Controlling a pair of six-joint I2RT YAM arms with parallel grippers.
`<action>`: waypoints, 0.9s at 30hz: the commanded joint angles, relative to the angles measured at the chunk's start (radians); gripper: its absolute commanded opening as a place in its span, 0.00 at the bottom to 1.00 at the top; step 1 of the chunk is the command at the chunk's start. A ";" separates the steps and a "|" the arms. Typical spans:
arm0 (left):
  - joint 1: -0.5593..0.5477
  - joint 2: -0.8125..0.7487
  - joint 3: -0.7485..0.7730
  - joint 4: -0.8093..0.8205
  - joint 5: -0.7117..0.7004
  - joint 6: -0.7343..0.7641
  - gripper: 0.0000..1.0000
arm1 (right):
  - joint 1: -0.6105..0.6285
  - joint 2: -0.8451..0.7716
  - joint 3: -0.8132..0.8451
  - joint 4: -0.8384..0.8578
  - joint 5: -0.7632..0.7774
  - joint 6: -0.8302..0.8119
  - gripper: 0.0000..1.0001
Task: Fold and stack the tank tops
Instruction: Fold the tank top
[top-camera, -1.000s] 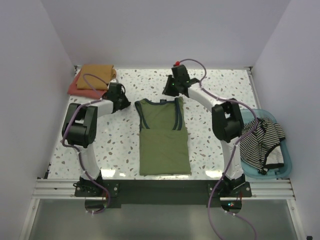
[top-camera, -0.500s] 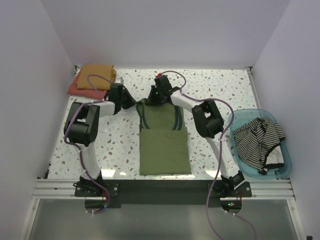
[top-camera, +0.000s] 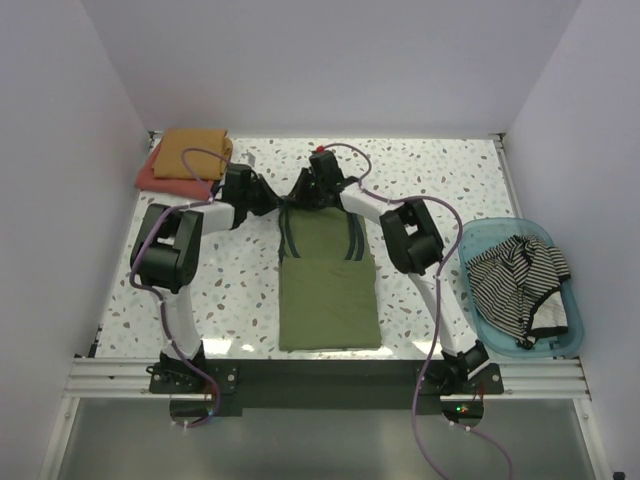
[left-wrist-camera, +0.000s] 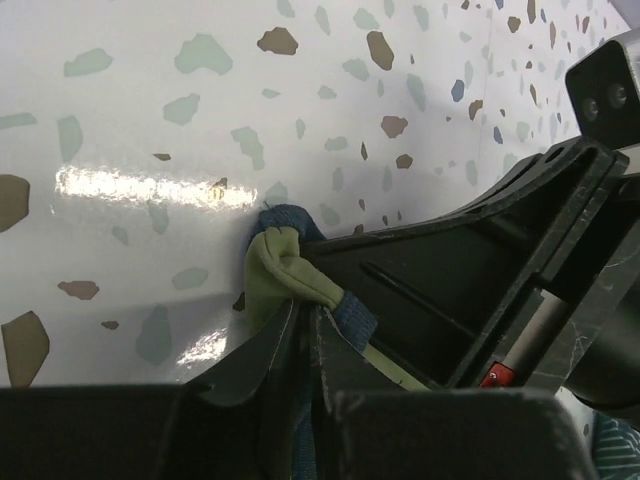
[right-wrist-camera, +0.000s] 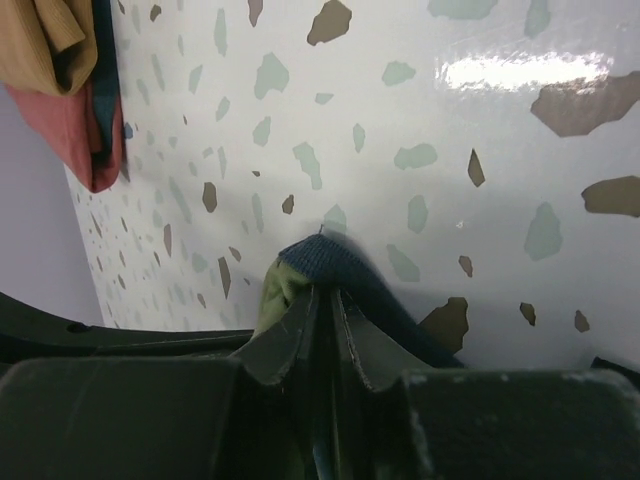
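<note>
The left gripper (left-wrist-camera: 305, 310) is closing almost fully on a bunched strap (left-wrist-camera: 285, 268) of the green top (top-camera: 328, 290). The right gripper (right-wrist-camera: 325, 295) is pinching the same strap (right-wrist-camera: 320, 258) just as narrowly. Both are working at the far end of the top, close beside each other.

The top is lying mid-bench with its lower part flat. The striped top (top-camera: 520, 285) is sitting in the basket (top-camera: 575, 345) at right. The mustard top (top-camera: 195, 152) is resting folded on the red top (top-camera: 150, 178) in the far left corner.

Each gripper is holding only a thin nip of cloth, so a strap is likely to slip free if pulled quickly. With the fingers this near, the arms are risking a knock. Uneven pulling would probably be leaving a crooked fold, and the slick surface may be letting the hem slide along.

The bench (top-camera: 440, 170) is glossy white with coloured flecks and is throwing glare. Plain pale walls (top-camera: 320, 60) are enclosing it on three sides.
</note>
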 joint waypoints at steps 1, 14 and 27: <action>-0.008 0.014 0.049 0.068 0.026 -0.042 0.14 | -0.027 -0.028 -0.031 0.067 -0.016 0.037 0.15; -0.040 0.069 0.115 0.071 -0.040 -0.095 0.15 | -0.101 0.030 -0.017 0.226 -0.175 0.227 0.19; -0.045 0.064 0.095 0.117 -0.034 -0.116 0.16 | -0.144 0.019 -0.057 0.351 -0.218 0.383 0.30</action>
